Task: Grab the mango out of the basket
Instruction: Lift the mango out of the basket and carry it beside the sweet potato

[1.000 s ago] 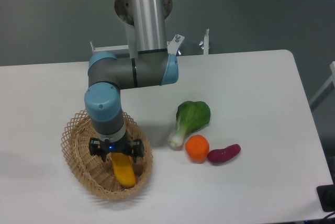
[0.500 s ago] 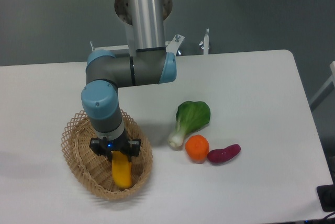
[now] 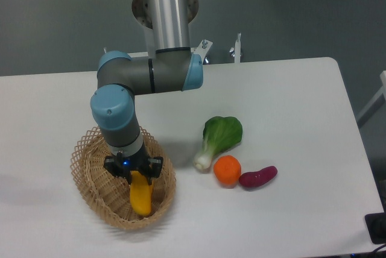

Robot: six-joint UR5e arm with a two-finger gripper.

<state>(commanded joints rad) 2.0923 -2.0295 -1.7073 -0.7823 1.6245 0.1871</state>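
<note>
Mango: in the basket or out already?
In. The mango lies inside the basket, its lower end near the front rim, while the pincer sits over its upper end. Whether it is lifted: cannot tell.

The upper end of the mango [image 3: 142, 195] is covered by the gripper [image 3: 134, 176], so the fingertips and any contact cannot be made out. The basket [image 3: 90, 195] is partly hidden behind the arm's wrist, and the arm is cut off by the top edge.
</note>
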